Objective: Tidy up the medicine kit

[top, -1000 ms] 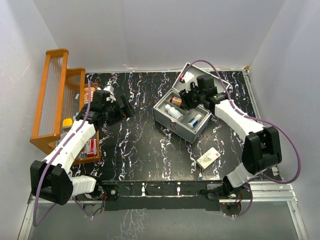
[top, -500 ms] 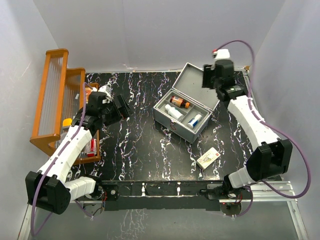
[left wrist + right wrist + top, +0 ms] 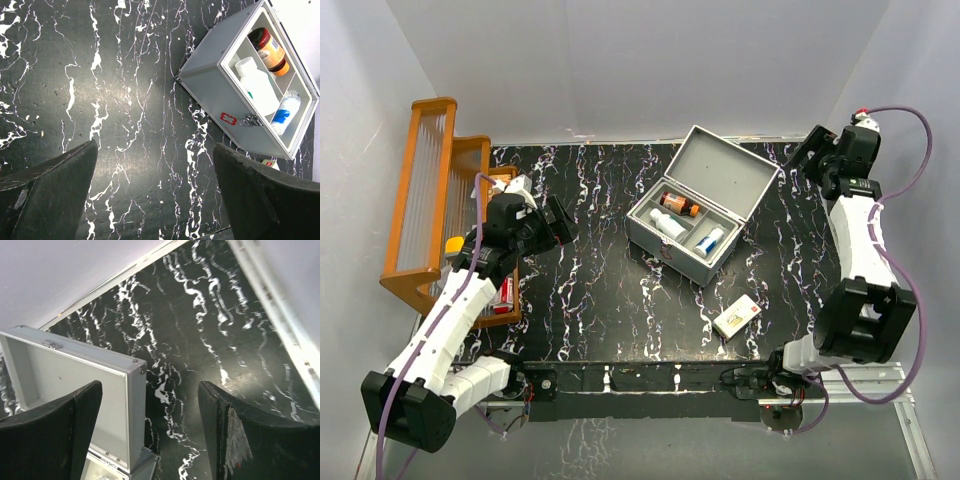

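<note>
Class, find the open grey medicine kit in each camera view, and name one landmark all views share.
Top external: medicine kit right of centre, lid raised.
Left wrist: upper right, bottles showing inside.
Right wrist: lower left, mostly its lid.
Shared landmark: the black white-veined table.

- Below and ahead of the left tool (image 3: 155,150): bare table (image 3: 100,90), open passage.
- Ahead to its right: the open medicine kit (image 3: 240,105) blocks.
- Right tool (image 3: 150,387): raised lid (image 3: 75,385) stands to its left; bare table lies to its right.
</note>
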Robot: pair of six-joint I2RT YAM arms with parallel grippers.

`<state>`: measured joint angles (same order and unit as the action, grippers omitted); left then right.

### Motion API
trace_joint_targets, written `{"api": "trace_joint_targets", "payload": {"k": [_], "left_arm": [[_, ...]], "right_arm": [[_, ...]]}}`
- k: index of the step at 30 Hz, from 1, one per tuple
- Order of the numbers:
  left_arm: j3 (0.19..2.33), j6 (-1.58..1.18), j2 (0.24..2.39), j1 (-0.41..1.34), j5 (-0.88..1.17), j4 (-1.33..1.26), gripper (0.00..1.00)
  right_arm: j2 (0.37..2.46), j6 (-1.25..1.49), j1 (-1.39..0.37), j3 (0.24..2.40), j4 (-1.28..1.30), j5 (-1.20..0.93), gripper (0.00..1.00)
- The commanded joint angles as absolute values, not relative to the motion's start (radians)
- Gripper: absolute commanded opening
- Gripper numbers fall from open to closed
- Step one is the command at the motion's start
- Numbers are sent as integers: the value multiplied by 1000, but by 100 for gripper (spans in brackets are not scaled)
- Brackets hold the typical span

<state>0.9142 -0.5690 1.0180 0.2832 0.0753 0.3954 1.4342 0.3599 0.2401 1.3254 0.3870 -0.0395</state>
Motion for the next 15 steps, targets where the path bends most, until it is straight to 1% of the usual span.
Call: {"api": "trace_joint_targets", "payload": {"k": [1,4,7,9,12,15], "left_arm": [[894,-555,1005,281,119,384,99],[886,-561,1008,282,141,374,99],[880,-557,1009,281,159,354,99],[877,-544,1014,281,178,328,99],[898,-527,1038,281,201,330,99],[904,-533,1057,282,213,328,99]], "right_arm": [[1502,451,292,1306,260,-351,76],[1534,491,296,1292,200,-428,75],[1572,563,298,1290,149,-393,70],[1612,586,298,1306,118,-423,68],[1650,589,298,1319,104,-462,67],[1646,589,298,1275,43,-504,68]]}}
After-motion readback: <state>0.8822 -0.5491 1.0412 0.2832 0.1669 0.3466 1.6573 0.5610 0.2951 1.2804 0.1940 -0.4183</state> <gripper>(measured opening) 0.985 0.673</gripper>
